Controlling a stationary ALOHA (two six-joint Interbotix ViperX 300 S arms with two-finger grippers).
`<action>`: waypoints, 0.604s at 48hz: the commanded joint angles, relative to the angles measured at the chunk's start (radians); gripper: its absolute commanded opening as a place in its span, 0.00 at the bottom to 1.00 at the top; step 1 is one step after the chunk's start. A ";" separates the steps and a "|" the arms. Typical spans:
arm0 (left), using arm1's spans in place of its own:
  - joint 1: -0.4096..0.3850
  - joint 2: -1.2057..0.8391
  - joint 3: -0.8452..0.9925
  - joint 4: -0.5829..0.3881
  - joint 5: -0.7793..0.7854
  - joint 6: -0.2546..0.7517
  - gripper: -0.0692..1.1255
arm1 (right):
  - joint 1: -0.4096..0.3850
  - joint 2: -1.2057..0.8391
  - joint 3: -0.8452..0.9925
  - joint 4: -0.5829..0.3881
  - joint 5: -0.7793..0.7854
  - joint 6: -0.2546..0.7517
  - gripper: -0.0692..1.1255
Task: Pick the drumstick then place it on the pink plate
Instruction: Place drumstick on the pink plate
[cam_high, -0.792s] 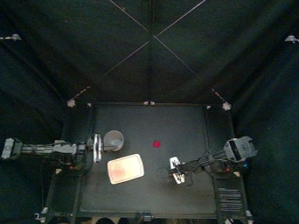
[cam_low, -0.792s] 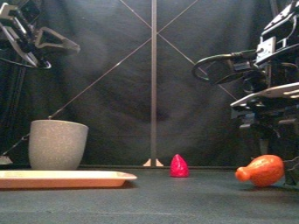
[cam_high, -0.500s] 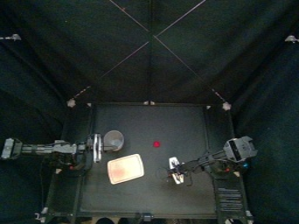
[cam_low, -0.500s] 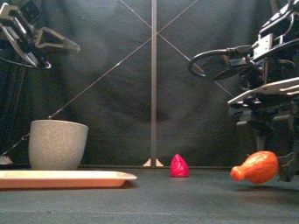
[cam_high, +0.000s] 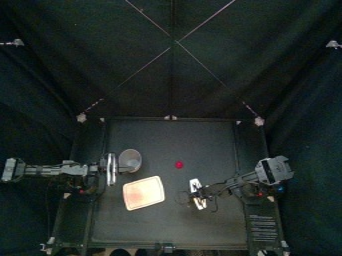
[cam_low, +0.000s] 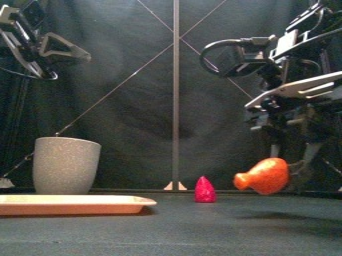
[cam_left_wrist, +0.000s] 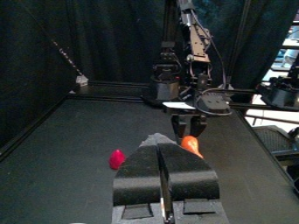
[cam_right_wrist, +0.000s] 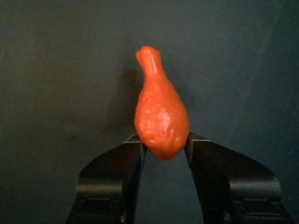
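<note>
The orange drumstick (cam_low: 263, 177) hangs clear of the table at the right, thick end between the jaws of my right gripper (cam_low: 283, 168), which is shut on it. In the right wrist view the drumstick (cam_right_wrist: 160, 109) points its thin end away from the gripper (cam_right_wrist: 163, 150). The pink plate (cam_high: 143, 193) lies flat at the table's front left, to the left of the right gripper (cam_high: 198, 192). My left gripper (cam_left_wrist: 163, 147) is shut with nothing in it and rests high at the left edge (cam_low: 34, 45).
A tall grey speckled cup (cam_low: 67, 165) stands behind the pink plate (cam_low: 74, 204) at the left. A small red toy (cam_low: 205, 189) sits near the table's middle, between plate and drumstick.
The right gripper has lifted the drumstick off the table and carried it leftward toward the middle. The left arm has not moved.
</note>
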 joint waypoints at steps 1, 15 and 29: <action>0.002 0.005 -0.012 -0.005 -0.011 0.000 0.14 | -0.038 -0.025 -0.060 -0.020 -0.048 0.000 0.67; 0.002 0.006 -0.012 -0.005 -0.018 0.005 0.14 | -0.123 0.054 -0.221 -0.075 -0.232 -0.006 0.67; 0.003 0.005 -0.009 -0.003 -0.018 0.005 0.14 | -0.138 0.252 -0.423 -0.081 -0.275 -0.003 0.68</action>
